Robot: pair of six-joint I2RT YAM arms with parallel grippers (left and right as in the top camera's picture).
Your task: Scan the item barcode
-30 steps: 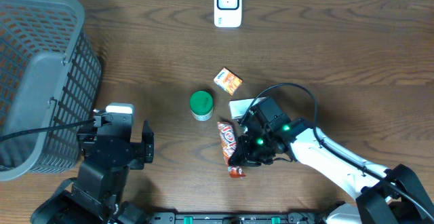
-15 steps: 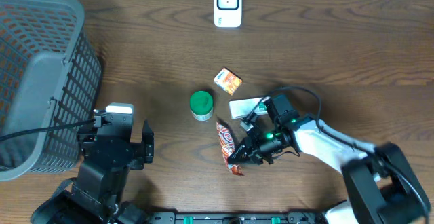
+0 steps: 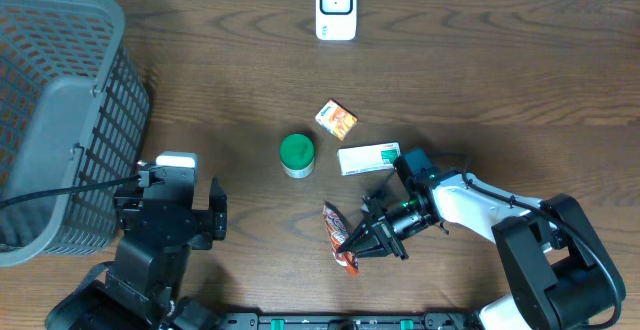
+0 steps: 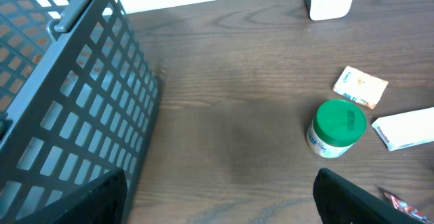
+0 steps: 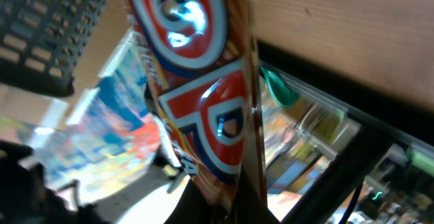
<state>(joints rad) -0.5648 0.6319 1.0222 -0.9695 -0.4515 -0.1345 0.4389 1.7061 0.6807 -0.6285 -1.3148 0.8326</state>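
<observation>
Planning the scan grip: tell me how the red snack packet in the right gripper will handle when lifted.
The snack packet is probably floppy: a thin wrapper pinched by the right gripper, so its free end may sag. Its glossy film, glaring in the wrist view, looks slippery. Likely light.

A dark brown wooden table [image 3: 520,70] with visible grain. Near the right gripper [image 3: 358,242], just beyond it, lies a flat white rectangular box with green print [image 3: 368,158]. Beyond and to that gripper's left stands a round white jar with a green lid [image 3: 297,154]. Farther out lies a small orange-and-white carton [image 3: 336,120]. Well beyond, at the far edge, stands a white upright scanner unit [image 3: 336,7]. A grey plastic mesh basket [image 3: 60,120] sits to the left of the left gripper [image 4: 213,183].
</observation>
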